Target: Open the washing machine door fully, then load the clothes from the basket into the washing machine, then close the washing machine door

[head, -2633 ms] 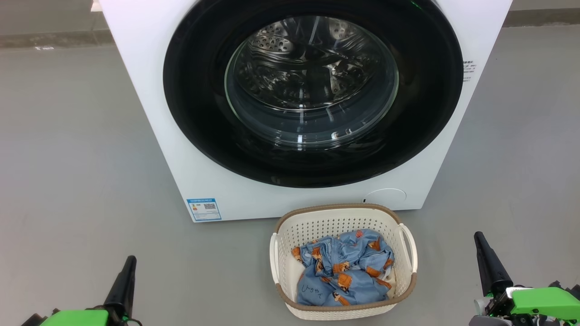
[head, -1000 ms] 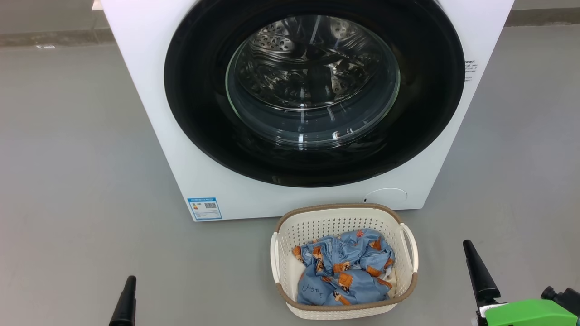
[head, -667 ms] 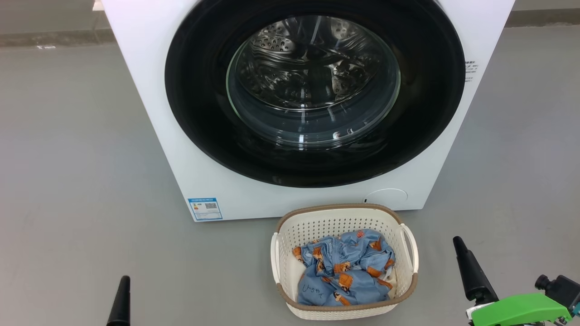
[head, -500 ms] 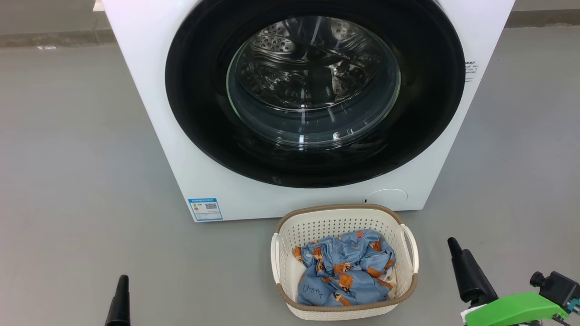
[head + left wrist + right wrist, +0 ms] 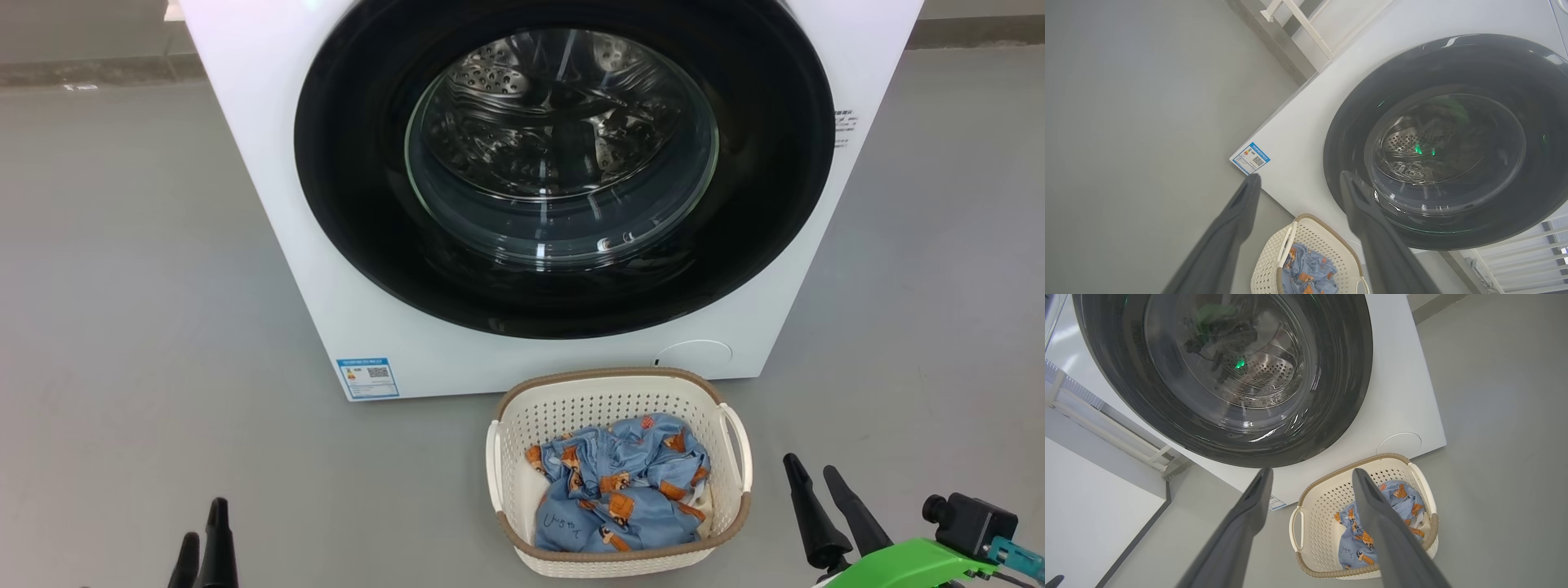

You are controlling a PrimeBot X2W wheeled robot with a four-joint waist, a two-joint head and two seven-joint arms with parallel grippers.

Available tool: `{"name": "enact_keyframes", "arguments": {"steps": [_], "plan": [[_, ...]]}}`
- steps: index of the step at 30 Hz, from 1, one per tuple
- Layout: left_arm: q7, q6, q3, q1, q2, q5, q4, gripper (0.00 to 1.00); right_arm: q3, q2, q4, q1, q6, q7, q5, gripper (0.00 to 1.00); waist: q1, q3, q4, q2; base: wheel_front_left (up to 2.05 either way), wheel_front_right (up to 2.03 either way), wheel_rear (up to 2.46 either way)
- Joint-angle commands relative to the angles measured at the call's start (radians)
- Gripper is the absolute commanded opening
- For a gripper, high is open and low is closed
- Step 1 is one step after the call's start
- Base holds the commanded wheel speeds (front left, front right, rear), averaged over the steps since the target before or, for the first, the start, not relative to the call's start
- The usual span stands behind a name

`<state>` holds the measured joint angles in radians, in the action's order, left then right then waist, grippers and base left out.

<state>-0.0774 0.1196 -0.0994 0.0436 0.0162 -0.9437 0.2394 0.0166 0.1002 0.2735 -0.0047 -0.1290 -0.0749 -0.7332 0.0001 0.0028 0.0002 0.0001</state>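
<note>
right gripper (image 5: 811, 467): just swung in beside the basket's right side, fingers wide apart, holding nothing
left gripper (image 5: 203, 523): dropped lower, also wide open and empty
basket (image 5: 571, 408): on the floor (image 5: 122, 286) at the washing machine (image 5: 261, 163) front, clothes (image 5: 620, 486) inside
washing machine door (image 5: 351, 204): not opened yet, so step one's pending; the basket below might crowd the reach

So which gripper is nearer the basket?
The right gripper, just right of the basket; the left gripper sits much farther off, on its other side.
</note>
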Motion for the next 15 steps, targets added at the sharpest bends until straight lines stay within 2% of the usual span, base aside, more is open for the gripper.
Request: {"name": "enact_keyframes", "arguments": {"steps": [1, 15], "plan": [[-0.015, 0.006, -0.019, -0.012, 0.019, 0.039, -0.037, 1.0, 0.017, 0.015, -0.021, -0.025, -0.001, -0.018, 0.037, 1.0, -0.0001, 0.0, 0.0, -0.0001, 0.0, 0.0, 0.0], [-0.056, 0.004, -0.018, 0.008, 0.022, 0.22, -0.063, 1.0, 0.015, 0.018, -0.021, -0.026, -0.001, -0.059, 0.232, 1.0, -0.0001, 0.003, 0.004, -0.0001, 0.0, 0.0, 0.0]]}}
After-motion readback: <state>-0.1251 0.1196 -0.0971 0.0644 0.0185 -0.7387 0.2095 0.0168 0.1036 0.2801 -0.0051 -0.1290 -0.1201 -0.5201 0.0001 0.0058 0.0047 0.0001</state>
